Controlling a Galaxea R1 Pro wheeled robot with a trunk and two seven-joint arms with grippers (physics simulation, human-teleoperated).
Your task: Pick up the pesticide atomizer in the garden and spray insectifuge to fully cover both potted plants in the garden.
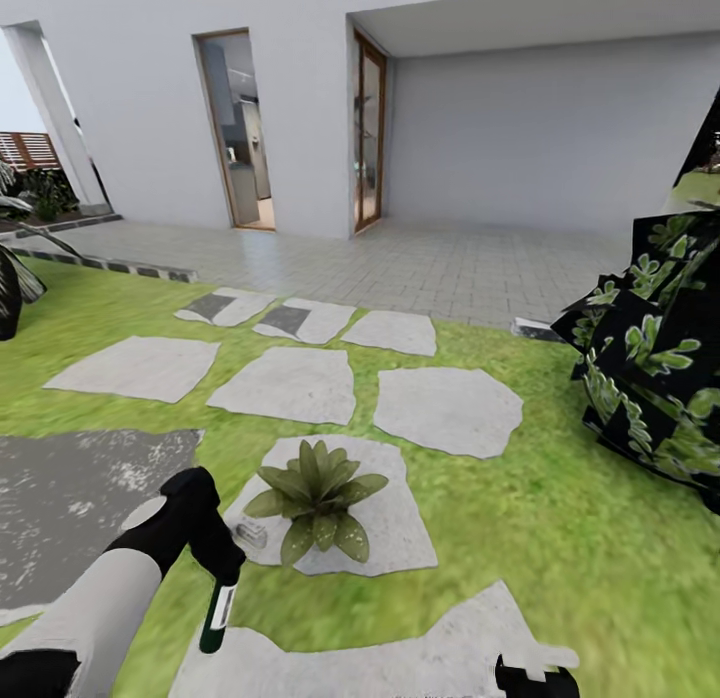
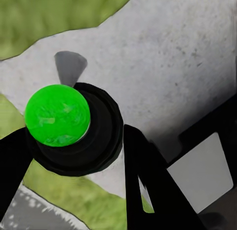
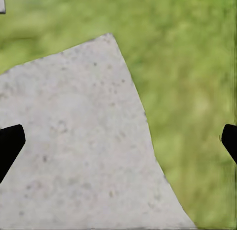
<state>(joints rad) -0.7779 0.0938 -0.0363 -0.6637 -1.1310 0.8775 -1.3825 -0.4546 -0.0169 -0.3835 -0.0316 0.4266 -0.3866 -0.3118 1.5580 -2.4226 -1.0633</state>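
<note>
My left gripper (image 1: 222, 576) is shut on the pesticide atomizer (image 1: 216, 618), a dark green bottle with a white label that hangs downward over the grass. It sits just left of and nearer than a potted plant (image 1: 316, 496), a rosette of pointed speckled green leaves on a grey stepping stone (image 1: 400, 533). In the left wrist view the atomizer's bright green round end (image 2: 57, 115) sits in its black body between the fingers (image 2: 148, 190). My right gripper (image 1: 535, 680) is low at the near edge, open (image 3: 118, 141), over a stone and grass.
A small pale part of my left gripper shows beside the plant. Several stepping stones (image 1: 290, 383) cross the lawn toward a tiled terrace (image 1: 400, 258) and the white house. A large dark shrub (image 1: 660, 368) stands at the right, a grey paved patch (image 1: 70, 488) at the left.
</note>
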